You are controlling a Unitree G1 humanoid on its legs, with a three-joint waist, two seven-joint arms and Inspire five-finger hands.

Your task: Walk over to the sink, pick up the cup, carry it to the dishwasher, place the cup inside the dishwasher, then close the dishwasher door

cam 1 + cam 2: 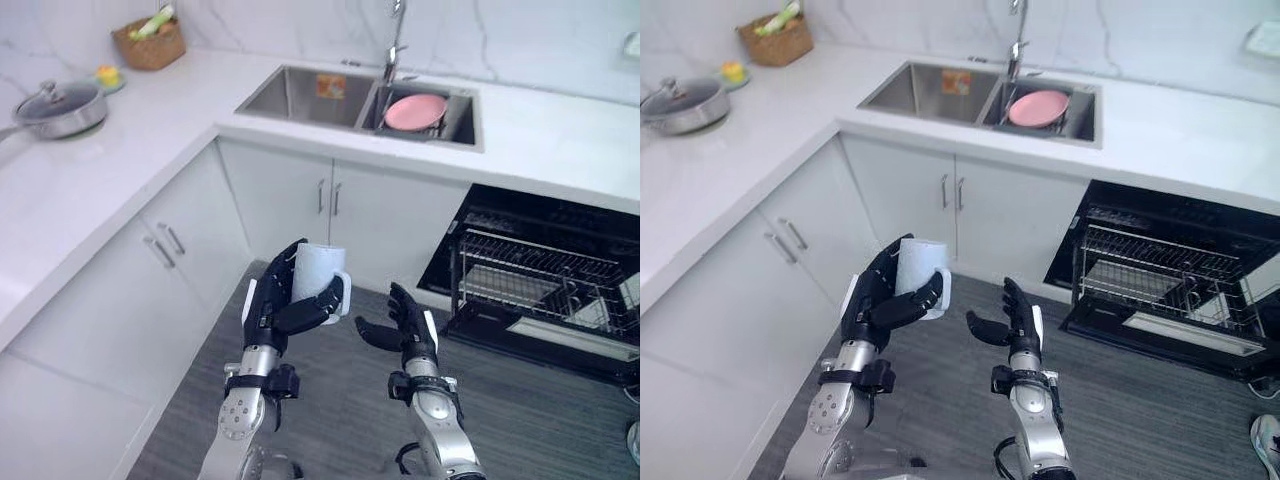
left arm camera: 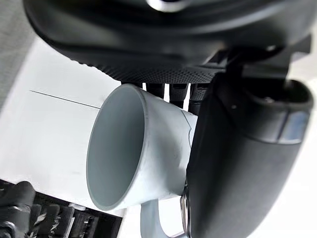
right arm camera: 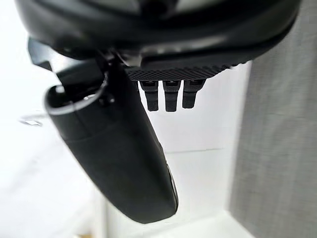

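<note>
Two steps look done: the cup (image 1: 318, 275) is off the sink (image 1: 300, 98) and sits in the left robot hand (image 1: 266, 318), whose dark fingers and thumb curl round its smooth, pale, slightly flared wall. The right robot hand (image 1: 408, 332) hangs empty just beside it, fingers loosely spread. The carry is the step in hand. Next, I judge, comes a turn to the robot's right toward the open dishwasher (image 1: 545, 250), where a thin wire rack (image 1: 535, 275) shows above the lowered dark door (image 1: 545, 345); the glossy cup calls for a firm hold and a gentle set-down among the wires. A round pink plate (image 1: 415, 110) lies in the steel basin, sunk in the white worktop (image 1: 120, 160).
</note>
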